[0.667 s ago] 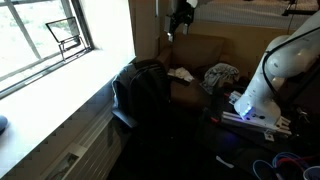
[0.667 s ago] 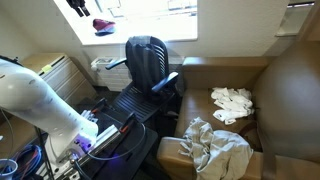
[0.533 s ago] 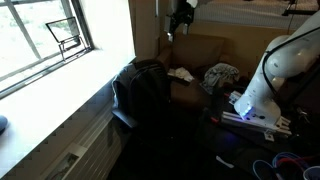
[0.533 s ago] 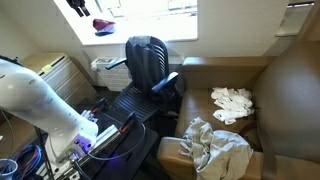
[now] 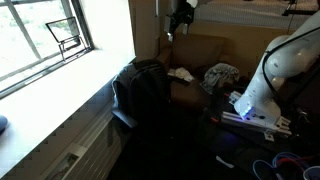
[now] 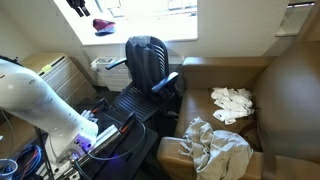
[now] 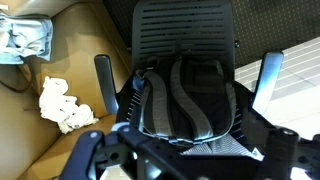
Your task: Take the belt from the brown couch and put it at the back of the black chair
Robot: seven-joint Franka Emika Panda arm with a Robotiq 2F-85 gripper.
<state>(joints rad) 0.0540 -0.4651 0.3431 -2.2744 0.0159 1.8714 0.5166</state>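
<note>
Nothing has moved since the earlier frames. High over the scene hangs the gripper [image 5: 180, 18], its jaws spread wide and empty, and its dark fingers frame the bottom of the wrist view. Below stands the black chair [image 7: 188, 95], with a rounded backpack over its back and a ribbed seat. On the brown couch [image 5: 200, 50], smooth and upholstered, lie a crumpled white cloth [image 7: 62, 103] and a mottled grey bundle [image 6: 215, 145]. The belt is a thin dark loop beside the white cloth.

Bright daylight came through a barred window [image 5: 45, 35] on the left and fell across a wide pale sill [image 5: 60, 108]. A tan wall [image 5: 146, 30] stood at the far side. The near floor [image 5: 195, 160] lay dark in shadow.
</note>
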